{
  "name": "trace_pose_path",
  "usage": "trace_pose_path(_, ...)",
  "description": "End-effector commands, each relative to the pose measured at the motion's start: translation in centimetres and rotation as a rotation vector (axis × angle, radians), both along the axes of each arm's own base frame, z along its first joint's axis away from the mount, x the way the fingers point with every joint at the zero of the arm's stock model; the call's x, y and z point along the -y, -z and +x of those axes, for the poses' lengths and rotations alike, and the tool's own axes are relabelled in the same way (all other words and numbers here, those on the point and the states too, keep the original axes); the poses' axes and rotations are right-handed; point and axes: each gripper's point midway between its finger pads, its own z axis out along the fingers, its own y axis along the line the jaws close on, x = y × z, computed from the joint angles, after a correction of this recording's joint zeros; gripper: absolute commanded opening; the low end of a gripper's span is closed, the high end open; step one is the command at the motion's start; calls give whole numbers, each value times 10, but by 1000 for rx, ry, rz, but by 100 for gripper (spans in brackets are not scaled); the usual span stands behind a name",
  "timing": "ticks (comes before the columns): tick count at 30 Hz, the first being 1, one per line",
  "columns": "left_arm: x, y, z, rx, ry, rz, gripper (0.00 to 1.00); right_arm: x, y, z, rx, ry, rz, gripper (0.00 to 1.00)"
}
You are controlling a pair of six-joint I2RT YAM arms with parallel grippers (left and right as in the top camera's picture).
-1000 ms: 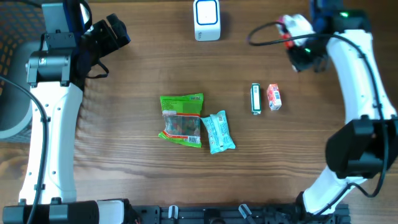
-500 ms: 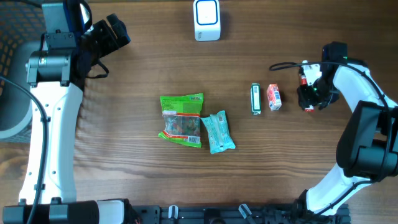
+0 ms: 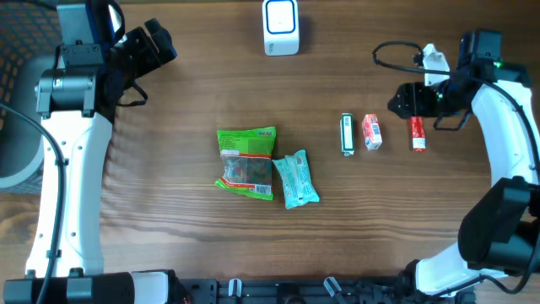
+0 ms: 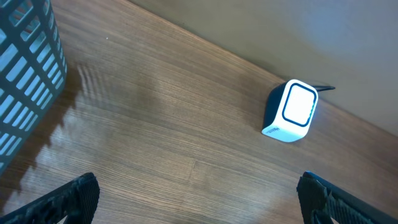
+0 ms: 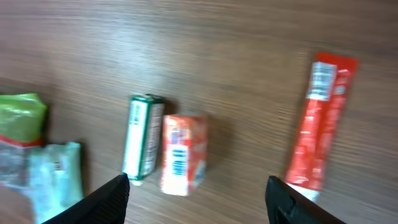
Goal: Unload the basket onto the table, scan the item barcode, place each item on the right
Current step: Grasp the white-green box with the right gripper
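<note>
A white barcode scanner [image 3: 280, 27] [image 4: 291, 112] stands at the back middle of the table. Lying free on the wood at the right is a red stick packet [image 3: 417, 133] [image 5: 321, 121]. Left of it are an orange-red small box [image 3: 371, 132] [image 5: 182, 154] and a green small box [image 3: 347, 135] [image 5: 142, 137]. My right gripper [image 3: 405, 100] [image 5: 199, 205] hangs open just behind the red stick packet, with nothing between its fingers. My left gripper [image 3: 156, 42] [image 4: 202, 205] is wide open at the back left, empty, facing the scanner.
A green snack bag [image 3: 246, 162] [image 5: 22, 118] and a teal packet [image 3: 296, 179] [image 5: 56, 180] lie together mid-table. A blue-grey slatted basket [image 4: 28, 74] sits at the far left edge. The right arm's cable [image 3: 388, 51] loops above the table.
My right gripper came down from the back right with the red stick packet, laid it to the right of the orange-red box, opened and drew back. The left arm has not moved.
</note>
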Motion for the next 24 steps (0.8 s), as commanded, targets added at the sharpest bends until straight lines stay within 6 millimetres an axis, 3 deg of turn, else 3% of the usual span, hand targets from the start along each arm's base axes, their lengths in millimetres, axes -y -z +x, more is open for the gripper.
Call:
trace_pose_path(1, -2, 1, 1, -2, -1, 23, 100, -30, 15, -13, -75, 6, 8, 70)
trace_pose_path(9, -2, 1, 1, -2, -1, 23, 100, -110, 31, -21, -89, 27, -167, 69)
trace_pose_path(10, -2, 1, 1, -2, -1, 23, 100, -120, 30, -21, -79, 28, -174, 74)
trace_pose_path(12, -2, 1, 1, -2, -1, 23, 100, -143, 28, -21, -58, 22, -149, 99)
trace_pose_path(14, -2, 1, 1, -2, -1, 23, 100, -150, 29, -23, -59, 13, -151, 100)
trace_pose_path(15, -2, 1, 1, -2, -1, 23, 100, -150, 32, -24, -66, 20, -159, 74)
trace_pose_path(16, -2, 1, 1, -2, -1, 23, 100, -147, 34, -26, -79, 52, -171, 61)
trace_pose_path(22, -2, 1, 1, -2, -1, 23, 100, -120, 56, -21, -17, 156, -360, 40)
trace_pose_path(24, -2, 1, 1, -2, -1, 23, 100, -118, 66, -26, -26, 150, -368, 42)
